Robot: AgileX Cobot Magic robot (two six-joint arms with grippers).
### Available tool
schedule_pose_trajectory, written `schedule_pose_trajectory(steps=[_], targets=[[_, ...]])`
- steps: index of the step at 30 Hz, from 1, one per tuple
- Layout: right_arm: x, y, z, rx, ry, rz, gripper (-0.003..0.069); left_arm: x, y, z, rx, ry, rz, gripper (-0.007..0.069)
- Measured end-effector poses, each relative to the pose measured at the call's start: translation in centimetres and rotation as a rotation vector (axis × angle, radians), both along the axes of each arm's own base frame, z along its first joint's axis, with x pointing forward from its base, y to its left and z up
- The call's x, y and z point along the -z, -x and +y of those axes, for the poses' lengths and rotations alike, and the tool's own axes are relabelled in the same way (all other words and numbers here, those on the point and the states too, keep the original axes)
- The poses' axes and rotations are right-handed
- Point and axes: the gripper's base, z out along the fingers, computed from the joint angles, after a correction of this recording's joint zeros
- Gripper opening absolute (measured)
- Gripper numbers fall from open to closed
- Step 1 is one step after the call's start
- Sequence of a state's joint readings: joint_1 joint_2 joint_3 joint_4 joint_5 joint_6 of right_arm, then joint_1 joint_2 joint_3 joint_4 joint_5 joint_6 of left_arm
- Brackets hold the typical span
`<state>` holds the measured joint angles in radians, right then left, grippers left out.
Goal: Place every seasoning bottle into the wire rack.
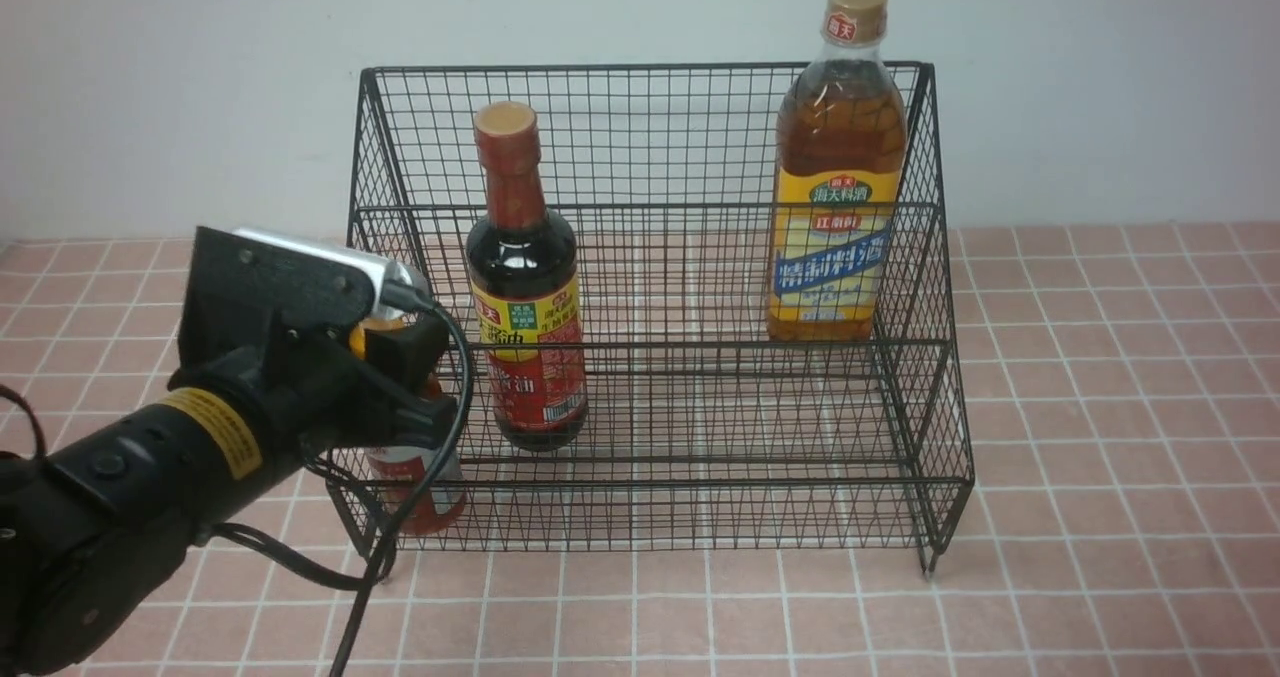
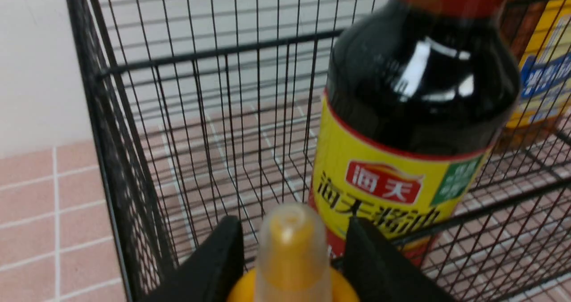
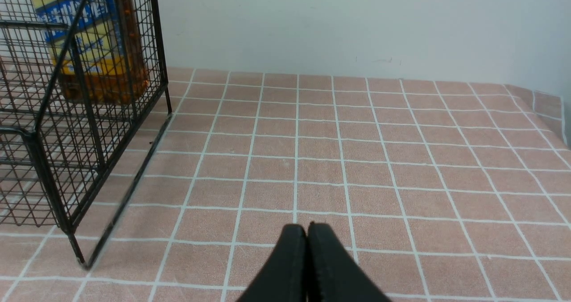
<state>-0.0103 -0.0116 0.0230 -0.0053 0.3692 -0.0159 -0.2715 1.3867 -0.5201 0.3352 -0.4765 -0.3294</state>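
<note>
The black wire rack (image 1: 650, 137) stands mid-table. On its floor at the back right is the tall amber bottle (image 1: 838, 187) with the tan cap. The dark soy-sauce bottle (image 1: 527, 297) stands on the same floor, left of centre. At the floor's left end, behind the front mesh, is the small red bottle (image 1: 420, 497). My left gripper (image 1: 400, 347) is shut on it near the top. In the left wrist view its black fingers (image 2: 214, 257) flank the yellow nozzle cap (image 2: 292, 248), close beside the soy-sauce bottle (image 2: 419, 114). My right gripper (image 3: 307, 228) is shut and holds nothing.
The rack's left side wall (image 2: 102, 114) runs close beside my left gripper. Pink tiled tabletop (image 3: 357, 159) stretches to the right of the rack's right leg (image 3: 76, 248), where my right gripper hovers. A pale wall (image 1: 150, 77) closes the back.
</note>
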Motion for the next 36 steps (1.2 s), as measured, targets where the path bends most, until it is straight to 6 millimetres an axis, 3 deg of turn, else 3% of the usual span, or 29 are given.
schedule_pose_trajectory(steps=[8,13,18,24,31,36], targets=[[0.0,0.0,0.0,0.000,0.000,0.000,-0.0013,0.1,-0.1,-0.1,0.004,0.001,-0.001,0.0272],[0.0,0.0,0.0,0.000,0.000,0.000,-0.0013,-0.1,-0.2,-0.2,0.009,0.013,-0.023,0.0383],[0.0,0.0,0.0,0.000,0.000,0.000,-0.0013,-0.6,0.3,0.2,-0.006,-0.012,-0.003,0.0446],[0.0,0.0,0.0,0.000,0.000,0.000,-0.0013,-3.0,1.7,0.8,-0.018,-0.042,-0.064,0.0446],[0.0,0.0,0.0,0.000,0.000,0.000,-0.0013,-7.5,4.6,1.7,-0.028,-0.001,-0.241,0.0441],[0.0,0.0,0.0,0.000,0.000,0.000,-0.0013,-9.8,7.4,2.8,-0.067,-0.004,-0.290,0.0297]])
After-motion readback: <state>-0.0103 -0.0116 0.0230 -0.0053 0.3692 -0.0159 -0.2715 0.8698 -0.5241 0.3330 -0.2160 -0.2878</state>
